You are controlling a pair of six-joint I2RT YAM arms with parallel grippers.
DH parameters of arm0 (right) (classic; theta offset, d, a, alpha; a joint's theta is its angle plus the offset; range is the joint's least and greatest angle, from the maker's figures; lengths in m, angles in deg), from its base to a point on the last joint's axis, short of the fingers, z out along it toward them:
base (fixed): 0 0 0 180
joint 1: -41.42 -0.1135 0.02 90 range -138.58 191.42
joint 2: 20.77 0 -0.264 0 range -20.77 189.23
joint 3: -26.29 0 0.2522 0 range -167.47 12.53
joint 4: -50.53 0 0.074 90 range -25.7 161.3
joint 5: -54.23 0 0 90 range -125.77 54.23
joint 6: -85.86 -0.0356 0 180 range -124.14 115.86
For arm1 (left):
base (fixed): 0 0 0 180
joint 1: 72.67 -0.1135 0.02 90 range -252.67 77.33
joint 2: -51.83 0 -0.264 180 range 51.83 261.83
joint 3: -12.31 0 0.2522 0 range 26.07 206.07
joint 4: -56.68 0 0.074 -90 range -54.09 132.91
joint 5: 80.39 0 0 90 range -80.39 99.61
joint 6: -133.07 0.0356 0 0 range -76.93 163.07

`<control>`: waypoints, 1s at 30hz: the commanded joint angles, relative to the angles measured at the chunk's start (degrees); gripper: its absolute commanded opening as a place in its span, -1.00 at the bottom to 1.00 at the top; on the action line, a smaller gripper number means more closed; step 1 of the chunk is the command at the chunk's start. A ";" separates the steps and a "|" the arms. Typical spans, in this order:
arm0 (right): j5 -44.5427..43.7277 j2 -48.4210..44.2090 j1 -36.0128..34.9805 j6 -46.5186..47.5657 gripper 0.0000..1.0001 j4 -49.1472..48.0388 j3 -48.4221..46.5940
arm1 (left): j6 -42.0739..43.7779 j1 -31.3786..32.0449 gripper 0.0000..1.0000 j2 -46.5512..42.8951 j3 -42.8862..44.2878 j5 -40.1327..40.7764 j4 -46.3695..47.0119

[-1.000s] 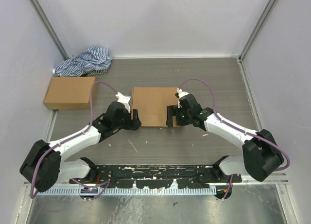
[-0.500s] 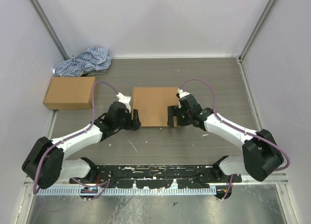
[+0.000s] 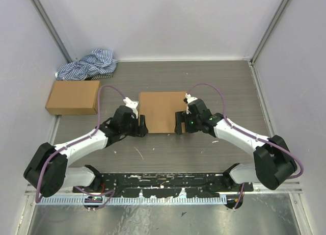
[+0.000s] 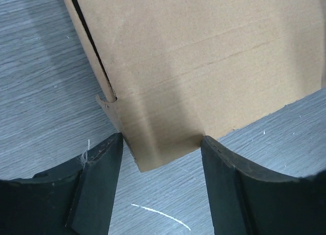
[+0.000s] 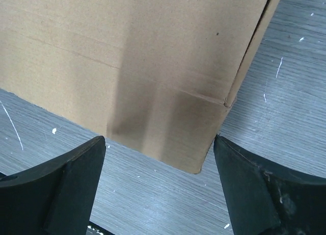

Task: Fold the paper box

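step: bracing box (image 3: 159,111), lying flat, central | left gripper (image 4: 160,142): jaws open astride near-left corner, maybe touching | right gripper (image 5: 159,143): jaws open, astride near-right corner | next: squeeze evenly

We are seeing even, diffuse light falling from above in the overhead view. The pale walls (image 3: 168,21) are looking bright without glare, and the arms (image 3: 81,143) are casting only faint, short shadows on the surface (image 3: 168,77). In both wrist views a soft dark band is lying across the paper box (image 4: 214,51), possibly the wrist's own shadow. The fingers (image 4: 97,189) of the left pincer (image 4: 162,142) are blurring slightly at the frame's bottom edge, while the cardboard is showing sharp.
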 commanded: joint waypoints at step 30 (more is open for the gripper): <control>0.21 -3.88 -0.25 1.33 0.81 9.03 -6.70 | -1.70 0.01 0.33 1.01 11.20 -5.26 -15.58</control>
